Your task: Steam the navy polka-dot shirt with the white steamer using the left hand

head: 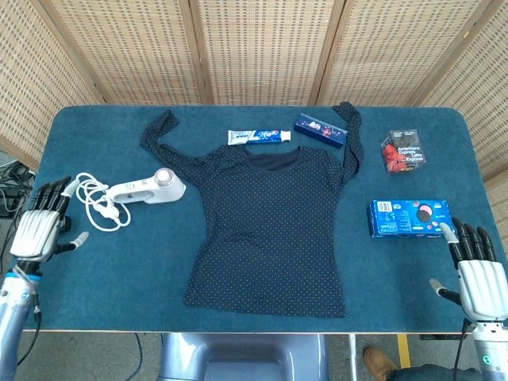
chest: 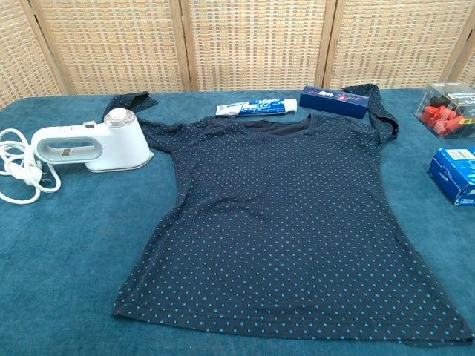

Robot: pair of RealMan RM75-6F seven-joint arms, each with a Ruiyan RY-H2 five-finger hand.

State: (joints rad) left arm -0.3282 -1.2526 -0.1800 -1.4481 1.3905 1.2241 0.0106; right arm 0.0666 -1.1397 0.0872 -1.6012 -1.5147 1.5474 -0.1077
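Judging by the layout, basically nothing's been done yet: the shirt (head: 270, 226) is spread flat mid-frame, the steamer (head: 147, 189) is parked untouched at its left beside its cord (head: 95, 202). The left hand (head: 38, 230) is seen lower left, fingers apart, empty; the right hand (head: 479, 282) likewise, lower right. Grabbing and steaming are all left.

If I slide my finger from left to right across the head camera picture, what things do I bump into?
Left hand → cord → white steamer → polka-dot shirt → blue box → right hand.
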